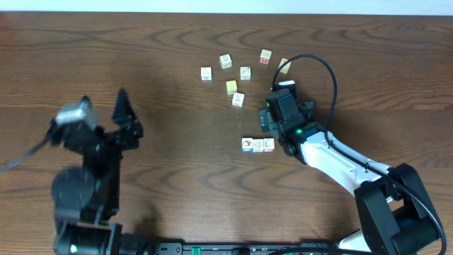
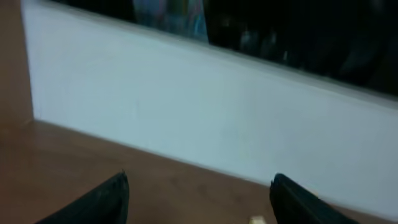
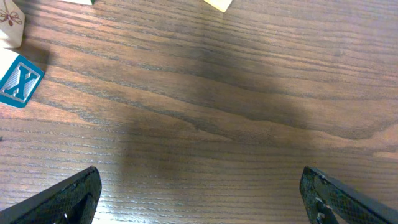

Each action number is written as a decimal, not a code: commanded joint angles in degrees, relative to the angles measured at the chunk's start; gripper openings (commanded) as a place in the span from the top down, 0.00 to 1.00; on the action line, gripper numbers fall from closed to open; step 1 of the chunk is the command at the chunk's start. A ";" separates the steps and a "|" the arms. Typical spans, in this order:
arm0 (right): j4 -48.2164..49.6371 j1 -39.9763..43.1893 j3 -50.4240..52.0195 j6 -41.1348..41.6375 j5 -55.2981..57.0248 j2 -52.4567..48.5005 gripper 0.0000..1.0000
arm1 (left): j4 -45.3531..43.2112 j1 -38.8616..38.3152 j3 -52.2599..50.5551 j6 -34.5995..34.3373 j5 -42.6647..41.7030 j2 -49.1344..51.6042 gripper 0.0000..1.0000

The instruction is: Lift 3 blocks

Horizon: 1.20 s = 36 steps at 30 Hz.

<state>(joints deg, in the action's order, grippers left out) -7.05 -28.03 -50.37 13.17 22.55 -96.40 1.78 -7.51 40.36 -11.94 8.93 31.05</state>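
Note:
Three small picture blocks (image 1: 258, 144) lie side by side in a short row on the wooden table; the left one shows blue and red, the right one orange. My right gripper (image 1: 282, 98) hovers just up and to the right of the row, apart from it. In the right wrist view it (image 3: 199, 186) stands open over bare wood, nothing between its fingers. My left gripper (image 1: 113, 106) is far off at the left of the table, raised. The left wrist view shows it (image 2: 199, 193) open and empty, facing a pale wall.
Several more cubes lie scattered toward the table's far side, among them a plain yellow cube (image 1: 231, 86) and a pale cube (image 1: 238, 99) beside it. A cube with a blue X face (image 3: 18, 78) sits at the left edge of the right wrist view.

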 commanded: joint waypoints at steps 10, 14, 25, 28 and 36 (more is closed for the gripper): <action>-0.07 -0.24 -0.13 0.04 0.72 -0.37 0.01 | -11.58 2.89 -22.27 -3.41 -0.72 -19.61 0.27; -0.07 -0.24 -0.13 0.02 0.70 -0.37 0.01 | -14.88 2.91 -27.65 -3.39 0.42 -24.00 0.27; -0.07 -0.24 -0.13 0.04 0.72 -0.37 0.01 | -14.51 4.33 -37.11 -5.77 0.85 -30.99 0.27; -0.07 -0.24 -0.13 0.02 0.70 -0.37 0.01 | -13.84 4.42 -39.21 -5.90 1.66 -30.99 0.27; -0.07 -0.24 -0.13 0.02 0.70 -0.37 0.01 | 1.70 5.05 -40.13 -12.02 1.60 -30.99 0.27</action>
<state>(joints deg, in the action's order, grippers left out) -6.98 -28.05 -50.35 13.17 22.55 -96.40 0.16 -2.76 0.71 -22.35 9.78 0.69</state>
